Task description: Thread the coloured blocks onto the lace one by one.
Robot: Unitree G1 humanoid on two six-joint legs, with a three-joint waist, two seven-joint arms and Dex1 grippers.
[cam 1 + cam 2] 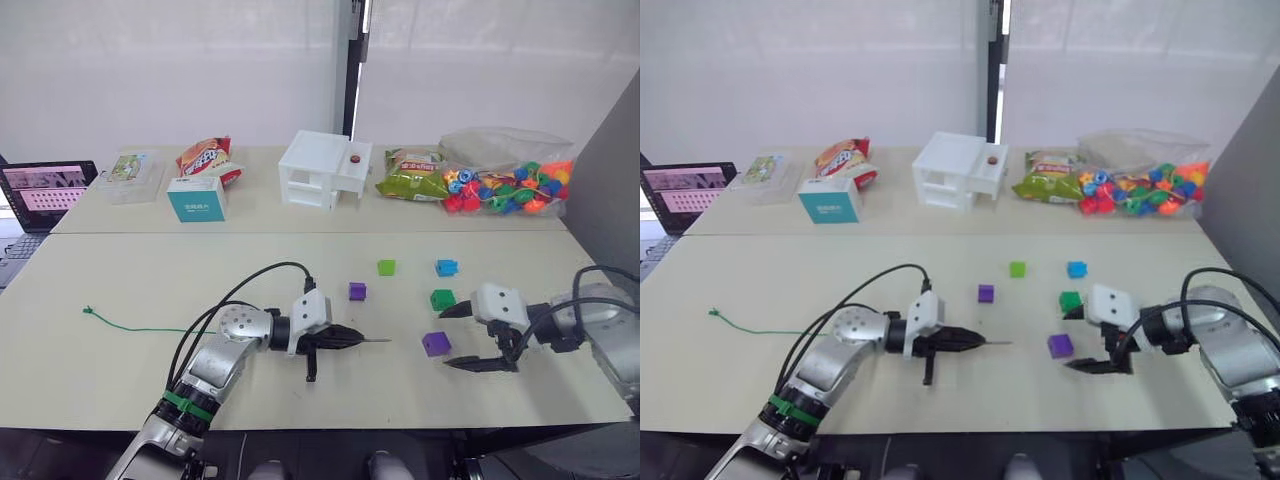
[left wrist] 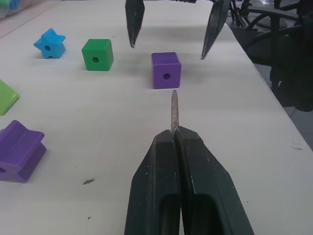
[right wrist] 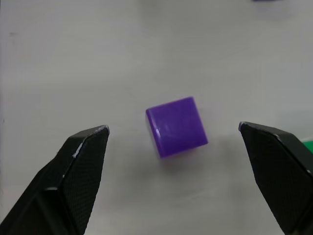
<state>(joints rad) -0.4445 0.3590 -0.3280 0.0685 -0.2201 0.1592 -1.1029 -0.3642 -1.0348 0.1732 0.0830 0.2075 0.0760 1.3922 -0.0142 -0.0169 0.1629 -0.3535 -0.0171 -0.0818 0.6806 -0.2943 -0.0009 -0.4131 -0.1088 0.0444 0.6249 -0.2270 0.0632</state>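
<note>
The left gripper (image 1: 345, 340) clenched the lace's (image 1: 140, 329) stiff grey tip (image 2: 173, 110), its thin green cord trailing left across the tabletop (image 1: 150, 280). The right gripper (image 3: 176, 147), jaws spread wide, flanked a glossy purple cube (image 3: 176, 126) lying right of the tip.

Blocks: 2 purple (image 1: 435, 344) (image 1: 357, 291), lt green (image 1: 386, 267), dk green (image 1: 442, 299), blue (image 1: 446, 267). Lace (image 1: 140, 328) green w/ grey tip (image 2: 173, 110). Gripper fingers (image 3: 78, 171) black. Table (image 1: 150, 280) cream.
</note>
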